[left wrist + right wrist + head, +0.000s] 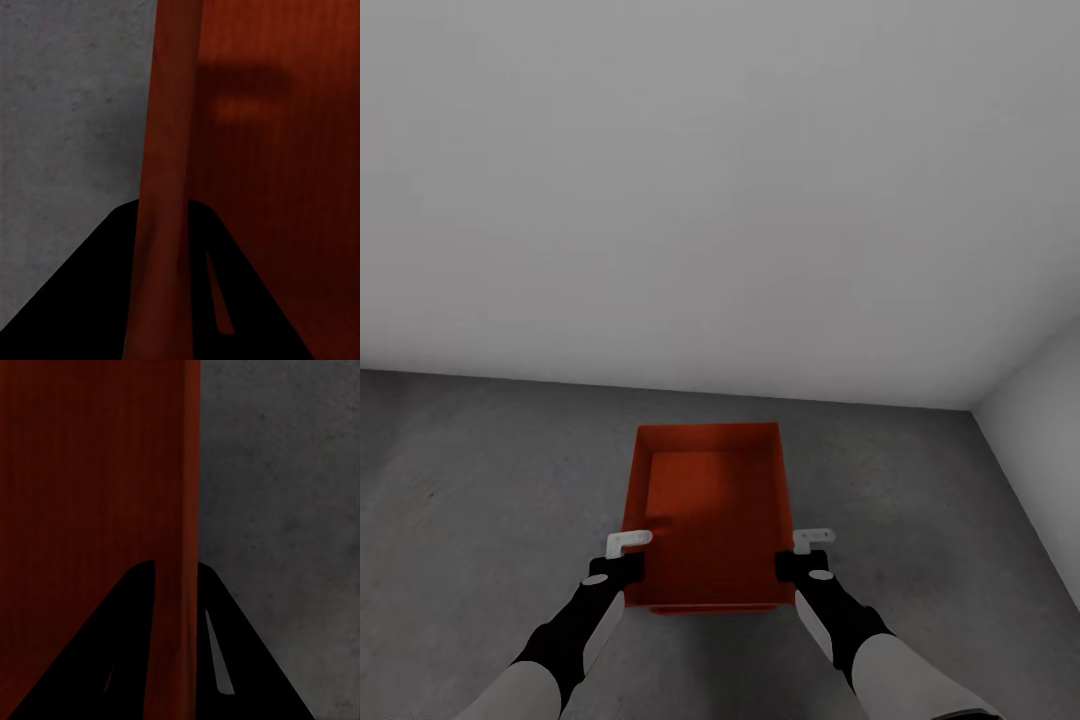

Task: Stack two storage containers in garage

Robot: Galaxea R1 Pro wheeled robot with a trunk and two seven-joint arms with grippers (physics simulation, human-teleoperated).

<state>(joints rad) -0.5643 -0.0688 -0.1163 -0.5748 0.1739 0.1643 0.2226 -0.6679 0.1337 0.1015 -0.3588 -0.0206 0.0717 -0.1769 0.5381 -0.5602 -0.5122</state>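
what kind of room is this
Probably a garage or bare utility room: a rough grey concrete floor, plain white walls meeting in a corner, no furniture, and an orange-red storage container held over the floor.

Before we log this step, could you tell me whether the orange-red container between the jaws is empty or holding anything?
Empty. The head view looks straight into the storage container and shows only its bare ribbed bottom.

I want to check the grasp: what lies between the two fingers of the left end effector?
In the left wrist view, the orange-red wall of the storage container stands between the fingers of the left end effector; grey floor lies outside it.
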